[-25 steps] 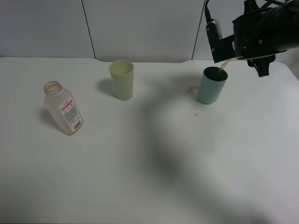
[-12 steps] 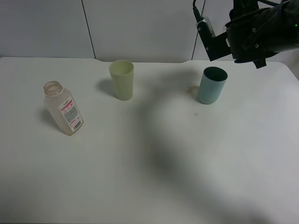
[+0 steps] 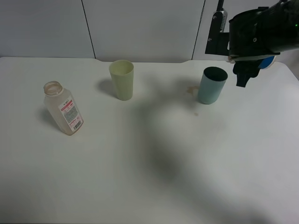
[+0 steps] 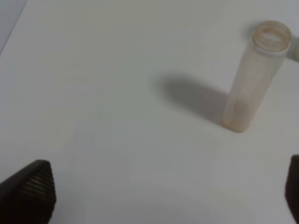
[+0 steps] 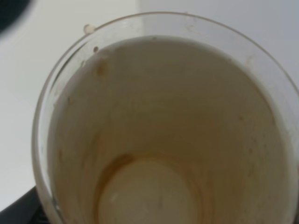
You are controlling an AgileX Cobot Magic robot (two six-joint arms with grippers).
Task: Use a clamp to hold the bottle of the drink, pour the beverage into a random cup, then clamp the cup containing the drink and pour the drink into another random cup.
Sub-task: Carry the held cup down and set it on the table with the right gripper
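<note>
My right gripper (image 3: 254, 67) hangs in the air just right of the teal tumbler (image 3: 212, 85), shut on the short blue-banded cup (image 3: 267, 62), of which only a blue sliver shows there. The right wrist view looks into that cup (image 5: 163, 126): it holds only a brown film and a thin ring of beverage at the bottom. The bottle (image 3: 64, 108) stands uncapped and nearly empty at the table's left, also in the left wrist view (image 4: 254, 77). My left gripper (image 4: 163, 196) is open, its fingertips (image 4: 28, 191) apart and well short of the bottle.
A pale yellow-green tumbler (image 3: 122, 79) stands at the back centre. Small brown drips (image 3: 190, 89) mark the white table (image 3: 154, 168) beside the teal tumbler. A grey panelled wall runs behind the table.
A second ago the right gripper held the cup tipped over the teal tumbler with a brown stream falling in. It has since tipped the cup back up, and the stream has stopped.
</note>
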